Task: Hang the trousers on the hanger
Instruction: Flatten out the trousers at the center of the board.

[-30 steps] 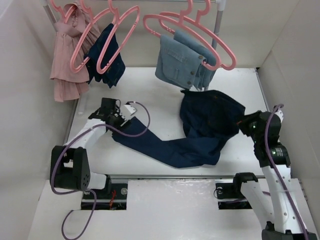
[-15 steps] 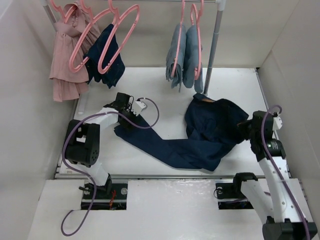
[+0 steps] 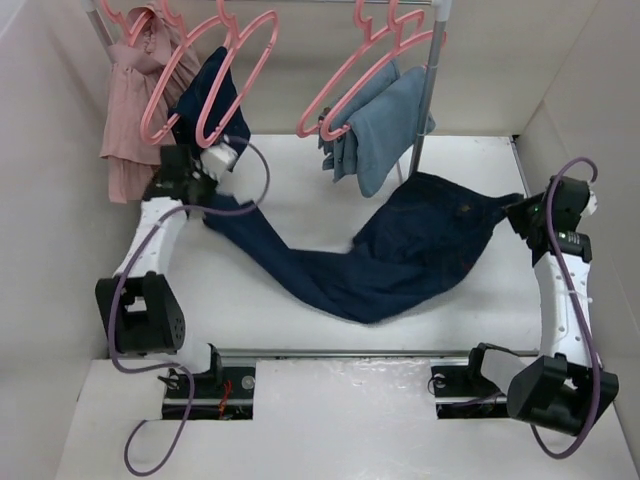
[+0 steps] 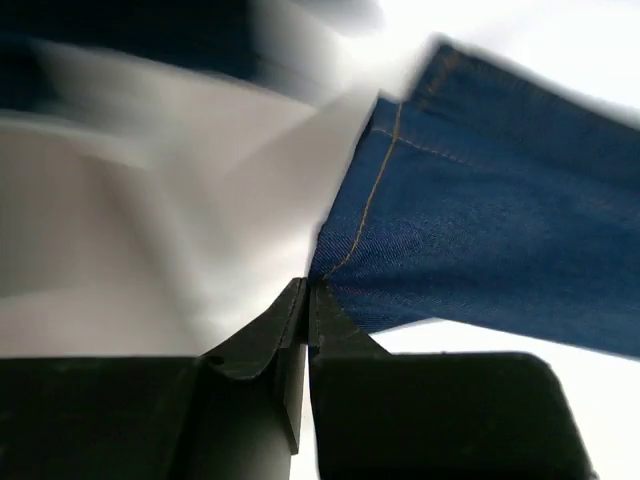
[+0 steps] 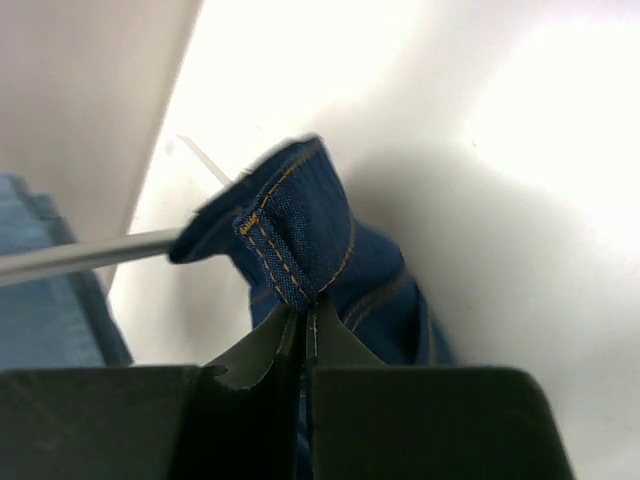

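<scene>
The dark blue trousers (image 3: 400,250) stretch across the white counter (image 3: 300,185) between the two arms, their middle sagging onto the surface near the front edge. The left hand (image 4: 305,295) is clenched on the hem of one leg at the far left, and the right hand (image 5: 305,312) is clamped on a stitched edge at the waist end by the right wall. A pink hanger (image 3: 340,88) hangs on the rail above, apart from the trousers.

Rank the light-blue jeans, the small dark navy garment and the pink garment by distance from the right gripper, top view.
From the right gripper, in the top view:
1. light-blue jeans, hanging at the back, centre-right.
2. small dark navy garment, hanging at the back left.
3. pink garment, at the far left end of the rail.
</scene>
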You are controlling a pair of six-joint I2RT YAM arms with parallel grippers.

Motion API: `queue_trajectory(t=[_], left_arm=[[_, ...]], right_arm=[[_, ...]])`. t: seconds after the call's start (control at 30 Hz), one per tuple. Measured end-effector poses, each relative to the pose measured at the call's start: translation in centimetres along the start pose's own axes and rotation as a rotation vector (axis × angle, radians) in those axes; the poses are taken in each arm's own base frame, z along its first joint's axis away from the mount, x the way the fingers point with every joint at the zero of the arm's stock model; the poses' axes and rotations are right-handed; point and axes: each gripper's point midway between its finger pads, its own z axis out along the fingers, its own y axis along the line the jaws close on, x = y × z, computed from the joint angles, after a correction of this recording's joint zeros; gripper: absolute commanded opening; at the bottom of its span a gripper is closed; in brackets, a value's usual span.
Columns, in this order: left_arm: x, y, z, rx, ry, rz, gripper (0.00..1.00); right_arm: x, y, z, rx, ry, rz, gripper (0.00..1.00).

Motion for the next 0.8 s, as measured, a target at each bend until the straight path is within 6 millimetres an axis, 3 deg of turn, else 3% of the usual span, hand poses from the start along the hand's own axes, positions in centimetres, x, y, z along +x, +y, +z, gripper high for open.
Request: queue_trajectory(t=[0.07,0.13,0.2,0.27,0.33,0.4,0.53,0.63,0.7,0.8], left_arm=[[-4.3,4.7,-3.8,-0.119,-0.127,0.005,0.00],[-7.6,6.5,-7.9,-0.183,-0.240,0.040,0.00],[-9.4,6.3,-11.9,-0.207,-0.332,0.097,0.00],[-9.3,5.1,-14.5,-0.213,-0.370,0.165,0.00],[-6.5,3.0,-14.6,-0.163,-0.327,0.213,0.05],[-2.4,1.2,-13.1,-0.101,-0.222,0.234,0.10],[10.2,-4.9,-7.7,0.175,0.142,0.240,0.18],[18.4,-9.8,-7.6,0.377,0.401,0.251,0.24],[20.5,-10.8,-8.6,0.428,0.481,0.277,0.30],[20.4,-9.8,-8.8,0.394,0.496,0.311,0.38]], right_arm=[[-1.7,1.6,-0.9,-0.044,-0.035,-0.036,0.00],[-2.9,3.5,-2.1,-0.108,-0.065,-0.074,0.00],[-3.6,4.9,-3.5,-0.164,-0.093,-0.103,0.00],[-3.9,5.1,-4.8,-0.189,-0.120,-0.118,0.00],[-3.8,4.7,-6.1,-0.207,-0.147,-0.125,0.00],[-2.9,3.3,-6.8,-0.199,-0.159,-0.124,0.00],[-0.5,-1.9,-6.4,-0.067,-0.148,-0.108,0.00],[0.8,-4.7,-5.4,0.018,-0.128,-0.102,0.00],[1.5,-5.8,-4.6,0.052,-0.106,-0.099,0.00],[1.9,-6.3,-3.5,0.084,-0.080,-0.099,0.00]])
